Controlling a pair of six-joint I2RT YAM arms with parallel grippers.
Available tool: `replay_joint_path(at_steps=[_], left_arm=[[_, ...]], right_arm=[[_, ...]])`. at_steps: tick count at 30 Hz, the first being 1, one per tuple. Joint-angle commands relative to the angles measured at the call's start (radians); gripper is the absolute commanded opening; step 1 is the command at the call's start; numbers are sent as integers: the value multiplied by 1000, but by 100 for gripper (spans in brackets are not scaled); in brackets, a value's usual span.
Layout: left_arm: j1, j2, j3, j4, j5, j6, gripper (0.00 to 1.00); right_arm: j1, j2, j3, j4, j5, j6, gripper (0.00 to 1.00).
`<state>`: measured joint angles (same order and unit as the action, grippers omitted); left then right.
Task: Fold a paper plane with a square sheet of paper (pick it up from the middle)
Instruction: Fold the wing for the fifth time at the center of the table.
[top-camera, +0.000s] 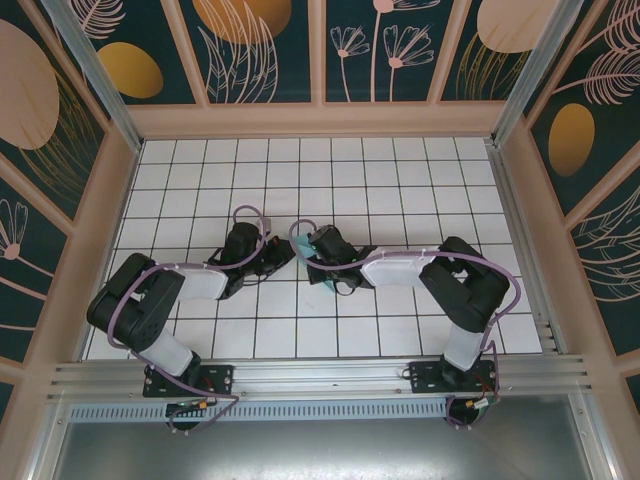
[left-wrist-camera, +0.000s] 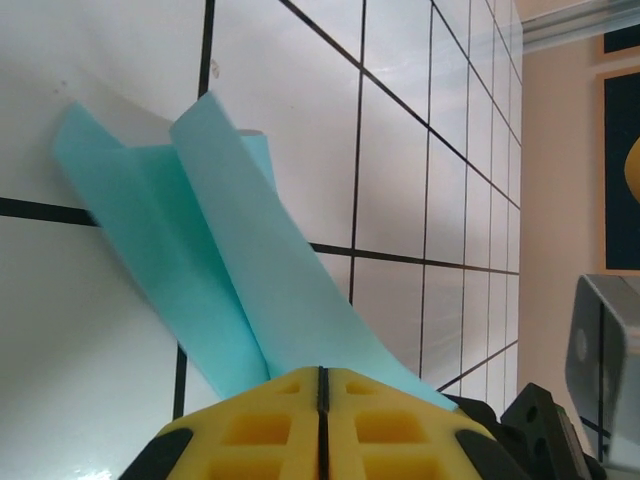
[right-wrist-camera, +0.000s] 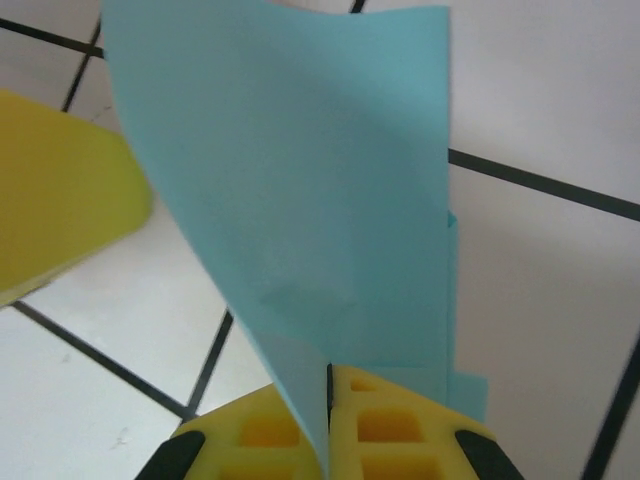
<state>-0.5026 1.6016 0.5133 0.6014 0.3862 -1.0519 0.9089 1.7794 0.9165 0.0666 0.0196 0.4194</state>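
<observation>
From above, we see the left gripper (top-camera: 283, 255) and the right gripper (top-camera: 310, 255) meeting mid-table (top-camera: 400, 180), with the light-blue paper (top-camera: 324, 238) between them. On the left wrist, our jaws are closed at the near end of the folded, lifted paper; whether they pinch it we cannot tell. On the right wrist, the jaws clamp the paper's lower edge. It looks light, floppy and easily creased, so we would grip gently at folded edges.

white tiled table (top-camera: 400, 180), floral wall panels (top-camera: 265, 50)

White table (top-camera: 400, 180), black grid lines, folded light-blue paper (left-wrist-camera: 200, 260), far tip touching it
</observation>
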Motion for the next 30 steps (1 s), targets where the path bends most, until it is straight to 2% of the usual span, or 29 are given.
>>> replay_joint_path(at_steps=[1, 4, 13, 20, 30], left_arm=[[-4, 25, 13, 24, 15, -4, 9], [-4, 36, 16, 17, 4, -1, 8], [-4, 14, -10, 15, -26, 4, 8], [-4, -41, -47, 52, -36, 8, 9], [-4, -87, -76, 103, -47, 7, 16]], right_arm=[[-8, 0, -17, 72, -71, -28, 6], [-19, -4, -36, 107, -108, -32, 6], [-83, 20, -57, 173, -325, -52, 5], [-96, 60, -38, 161, -391, -69, 6], [-119, 98, -28, 166, -451, -60, 6]])
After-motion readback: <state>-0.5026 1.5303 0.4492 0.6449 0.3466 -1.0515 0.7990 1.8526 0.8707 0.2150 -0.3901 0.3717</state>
